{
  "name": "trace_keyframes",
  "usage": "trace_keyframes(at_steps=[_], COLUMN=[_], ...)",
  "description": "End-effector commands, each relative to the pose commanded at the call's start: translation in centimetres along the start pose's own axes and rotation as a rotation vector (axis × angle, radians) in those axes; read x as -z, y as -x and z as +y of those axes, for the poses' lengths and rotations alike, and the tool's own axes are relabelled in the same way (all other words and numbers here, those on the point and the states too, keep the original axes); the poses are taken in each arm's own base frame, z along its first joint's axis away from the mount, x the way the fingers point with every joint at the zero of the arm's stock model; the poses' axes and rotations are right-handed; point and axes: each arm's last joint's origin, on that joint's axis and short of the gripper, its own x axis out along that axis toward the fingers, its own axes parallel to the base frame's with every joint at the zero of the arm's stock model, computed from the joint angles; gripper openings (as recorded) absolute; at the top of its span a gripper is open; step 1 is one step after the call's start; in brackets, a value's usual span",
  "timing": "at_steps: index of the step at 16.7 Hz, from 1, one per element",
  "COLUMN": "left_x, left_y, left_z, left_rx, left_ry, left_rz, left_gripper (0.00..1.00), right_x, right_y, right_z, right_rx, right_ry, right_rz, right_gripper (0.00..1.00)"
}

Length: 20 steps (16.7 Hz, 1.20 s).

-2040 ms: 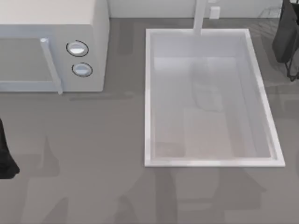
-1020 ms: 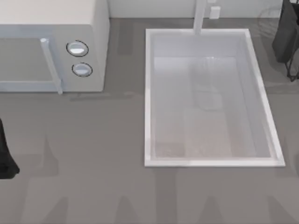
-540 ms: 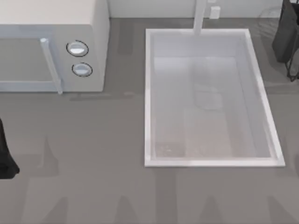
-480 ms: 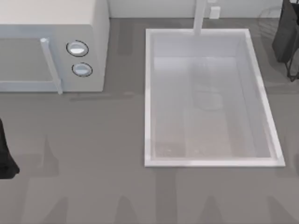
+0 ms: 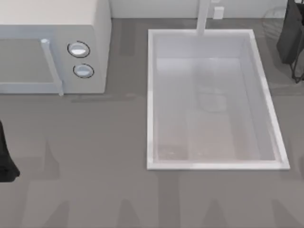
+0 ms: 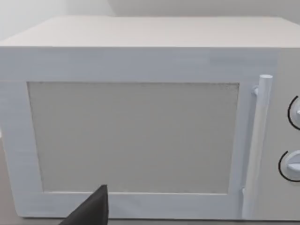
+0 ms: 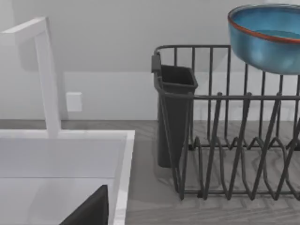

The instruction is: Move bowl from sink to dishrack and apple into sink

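Top view first: against the pictures of the last two seconds almost nothing has moved. The sink (image 5: 151, 99) had a bare white floor then and it has one now; only the faint reflections on that floor have shifted a little. The left arm (image 5: 4, 159) has stayed parked at the left edge of the worktop (image 5: 95, 156), and its wrist camera faces the closed microwave (image 6: 136, 136).

For the task, I judge that the bowl part is finished or close to it, because the basin no longer holds the bowl. The apple part is not yet done, since nothing red lies in the basin.

You find the bowl (image 7: 267, 37) in the right wrist view. It is blue and glossy, with a thin reddish line on the rim, it stands upright, and it is at the level of the top rail of the dishrack (image 7: 225, 140). Whether it rests on the wires or is apart from them, I cannot tell.

A dark tip of the right gripper (image 7: 89, 211) shows near the rim of the sink. For both grippers, I cannot tell whether they are open or closed.
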Motion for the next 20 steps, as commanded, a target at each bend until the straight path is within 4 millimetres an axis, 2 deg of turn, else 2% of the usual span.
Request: trace_keyframes(at_steps=[8,11,14,16,20], left_x=[0.0,0.0,0.0,0.0,0.0], left_y=[0.0,0.0,0.0,0.0,0.0], left_z=[0.0,0.0,0.0,0.0,0.0], left_rx=[0.0,0.0,0.0,0.0,0.0], left_ry=[0.0,0.0,0.0,0.0,0.0], left_rz=[0.0,0.0,0.0,0.0,0.0], left_gripper=[1.0,1.0,1.0,1.0,1.0], right_x=[0.0,-1.1,-3.2,-4.6,-6.6], right_y=[0.0,-0.1,-0.6,-1.7,-5.7], right_z=[0.0,0.0,-0.2,-0.4,-1.2], right_rx=[0.0,0.001,0.015,0.029,0.053], right_ry=[0.0,0.007,0.02,0.028,0.035], right_rz=[0.001,0.059,0.205,0.358,0.743], right_gripper=[1.0,1.0,1.0,1.0,1.0])
